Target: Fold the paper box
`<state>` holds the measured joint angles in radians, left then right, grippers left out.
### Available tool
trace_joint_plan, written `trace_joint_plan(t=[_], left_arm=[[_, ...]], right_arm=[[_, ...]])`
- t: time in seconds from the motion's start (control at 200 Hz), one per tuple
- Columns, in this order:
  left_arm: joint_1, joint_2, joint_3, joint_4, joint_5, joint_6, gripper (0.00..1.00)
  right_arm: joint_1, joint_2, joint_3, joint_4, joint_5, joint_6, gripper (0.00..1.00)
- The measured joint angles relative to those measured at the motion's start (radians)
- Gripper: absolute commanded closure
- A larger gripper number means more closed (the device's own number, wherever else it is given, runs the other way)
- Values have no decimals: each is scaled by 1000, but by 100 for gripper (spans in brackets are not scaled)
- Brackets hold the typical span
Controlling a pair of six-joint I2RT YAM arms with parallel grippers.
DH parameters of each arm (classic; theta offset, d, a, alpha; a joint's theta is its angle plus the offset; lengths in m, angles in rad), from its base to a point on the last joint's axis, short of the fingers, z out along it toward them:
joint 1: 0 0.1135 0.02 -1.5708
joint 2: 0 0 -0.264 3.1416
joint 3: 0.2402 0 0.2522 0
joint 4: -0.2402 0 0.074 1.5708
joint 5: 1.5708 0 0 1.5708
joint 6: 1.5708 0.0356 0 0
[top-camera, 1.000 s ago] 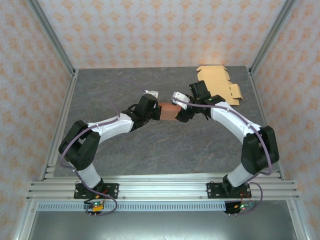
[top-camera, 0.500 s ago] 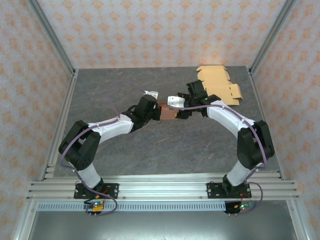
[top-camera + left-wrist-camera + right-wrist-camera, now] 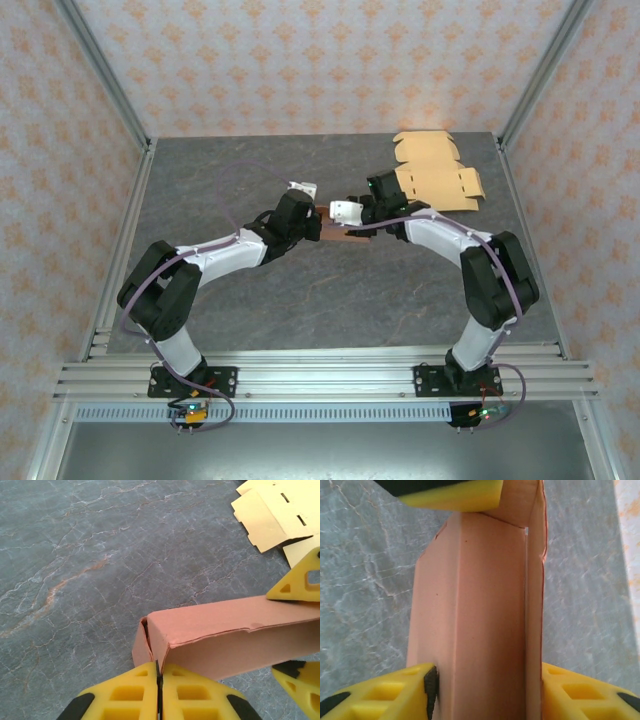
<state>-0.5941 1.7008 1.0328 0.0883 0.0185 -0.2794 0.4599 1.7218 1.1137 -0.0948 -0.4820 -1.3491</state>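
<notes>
A salmon-pink paper box (image 3: 338, 234), partly folded into a long open channel, hangs above the middle of the table between both arms. My left gripper (image 3: 318, 222) is shut on one end of the paper box (image 3: 225, 630); in the left wrist view its yellow jaws (image 3: 159, 672) pinch a thin wall at the corner. My right gripper (image 3: 358, 228) straddles the other end. In the right wrist view the paper box (image 3: 480, 620) runs lengthwise between its fingers (image 3: 380, 692), which touch both side walls.
Flat tan cardboard blanks (image 3: 435, 172) lie at the back right of the grey marble table (image 3: 220, 170), also near the top right in the left wrist view (image 3: 275, 510). Aluminium frame posts (image 3: 100, 70) and patterned walls enclose the table.
The right gripper has swung left over the box end and its jaws have narrowed onto the side walls. The left gripper holds its place on the box.
</notes>
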Motion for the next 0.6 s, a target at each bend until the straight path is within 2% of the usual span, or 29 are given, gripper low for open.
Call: trace_joint_plan(t=[0.06,0.135,0.39,0.481,0.601], left_arm=[[1,-2,-14,24,6,-1,77],[3,-16,-29,39,29,-7,67],[41,-179,-77,6,204,-66,44],[68,-246,-77,6,251,-118,40],[156,-269,-67,5,294,-170,40]], right_arm=[[5,0,-27,63,7,2,57],[8,0,-50,119,11,1,58],[10,15,-69,209,40,5,59],[11,23,-68,227,39,13,59],[5,28,-55,214,26,21,59]])
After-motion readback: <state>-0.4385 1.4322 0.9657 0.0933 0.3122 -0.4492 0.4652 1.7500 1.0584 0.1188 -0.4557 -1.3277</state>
